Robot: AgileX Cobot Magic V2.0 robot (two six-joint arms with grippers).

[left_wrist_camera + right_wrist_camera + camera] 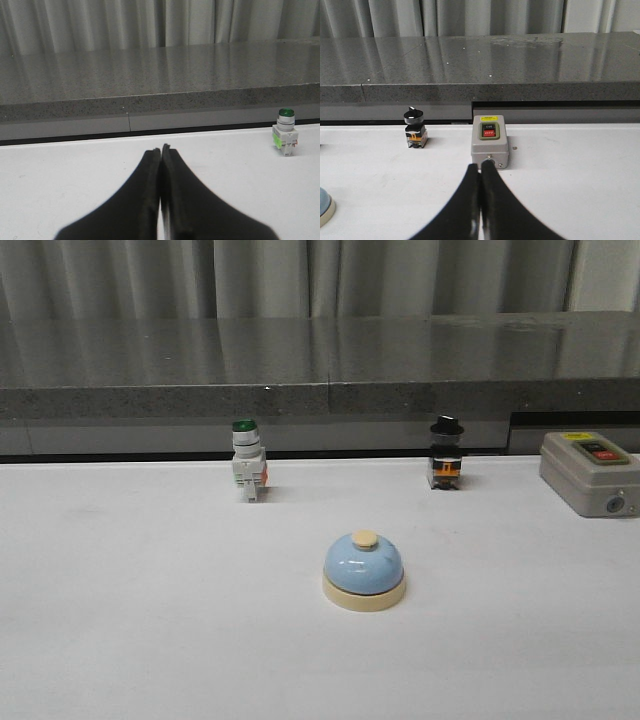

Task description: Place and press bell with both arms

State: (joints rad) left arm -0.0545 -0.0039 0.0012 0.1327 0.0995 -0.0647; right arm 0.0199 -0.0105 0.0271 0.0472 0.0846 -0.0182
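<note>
The light-blue dome bell (pixel 364 571) with cream base and cream button stands upright on the white table, centre of the front view. Its edge shows in the right wrist view (pixel 324 208). No arm shows in the front view. My left gripper (pixel 161 148) is shut and empty above bare table, with the bell out of its view. My right gripper (pixel 480 166) is shut and empty, its tips pointing at the grey box.
A green-capped white pushbutton switch (pixel 247 460) stands at the back left, also in the left wrist view (pixel 285 133). A black-knobbed selector switch (pixel 446 454) stands at the back right. A grey box with a red button (pixel 591 473) sits at the far right. A dark stone ledge (pixel 320 360) runs behind.
</note>
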